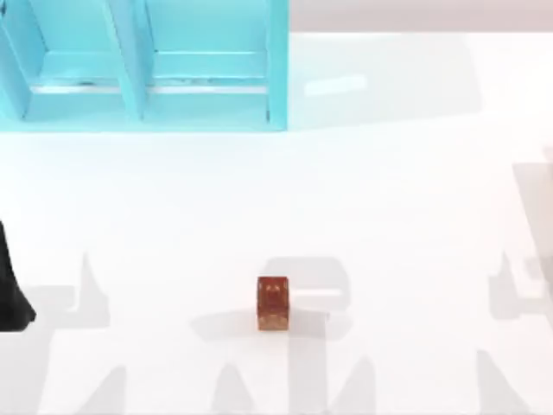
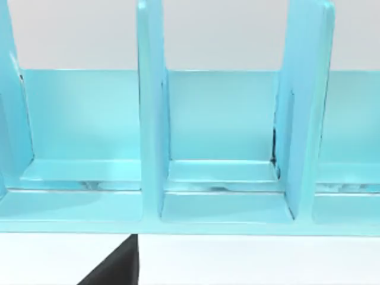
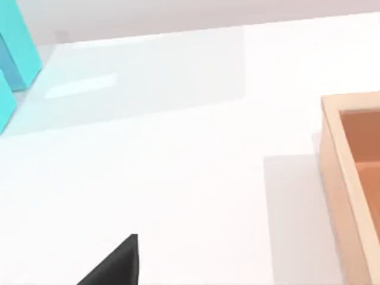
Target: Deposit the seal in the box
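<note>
The seal [image 1: 272,303], a small reddish-brown block with a lighter tan end, stands upright on the white table, slightly left of centre and towards the front. The box [image 1: 275,69] is large, glossy and turquoise, with thick walls and dividers, and fills the back left corner. Its open compartments face the left wrist view, split by an upright divider [image 2: 151,119]. My left arm [image 1: 10,290] shows as a dark shape at the table's left edge, far from the seal. A black piece of my right gripper [image 3: 116,266] pokes into the right wrist view. Nothing is held.
A tan-walled open container [image 3: 341,178] with an orange-brown inside sits on the table in the right wrist view. A corner of the turquoise box [image 3: 15,53] also appears there. White tabletop lies between the seal and the box.
</note>
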`<move>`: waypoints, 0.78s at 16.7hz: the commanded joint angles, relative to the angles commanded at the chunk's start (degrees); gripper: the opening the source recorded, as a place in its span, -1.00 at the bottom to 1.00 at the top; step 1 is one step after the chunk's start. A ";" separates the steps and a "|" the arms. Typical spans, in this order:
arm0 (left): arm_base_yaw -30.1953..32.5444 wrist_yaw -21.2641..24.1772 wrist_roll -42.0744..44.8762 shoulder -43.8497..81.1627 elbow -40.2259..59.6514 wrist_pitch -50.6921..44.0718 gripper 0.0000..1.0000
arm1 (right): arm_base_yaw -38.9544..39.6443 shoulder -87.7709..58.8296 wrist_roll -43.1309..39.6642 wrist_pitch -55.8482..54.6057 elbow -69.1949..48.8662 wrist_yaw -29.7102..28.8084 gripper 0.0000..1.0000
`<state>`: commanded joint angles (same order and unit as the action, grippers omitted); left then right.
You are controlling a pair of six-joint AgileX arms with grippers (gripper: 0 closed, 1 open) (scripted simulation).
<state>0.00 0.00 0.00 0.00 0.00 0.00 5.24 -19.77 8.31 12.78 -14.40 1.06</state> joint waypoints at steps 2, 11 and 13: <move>0.00 0.00 0.00 0.00 0.00 0.00 1.00 | 2.59 -9.42 3.84 6.18 -6.67 0.38 1.00; 0.00 0.00 0.00 0.00 0.00 0.00 1.00 | 19.77 -59.31 23.81 39.87 -45.63 1.84 1.00; 0.00 0.00 0.00 0.00 0.00 0.00 1.00 | 24.29 -69.73 27.97 46.62 -55.62 1.84 1.00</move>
<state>0.00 0.00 0.00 0.00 0.00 0.00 29.53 -89.50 36.29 59.40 -70.02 2.90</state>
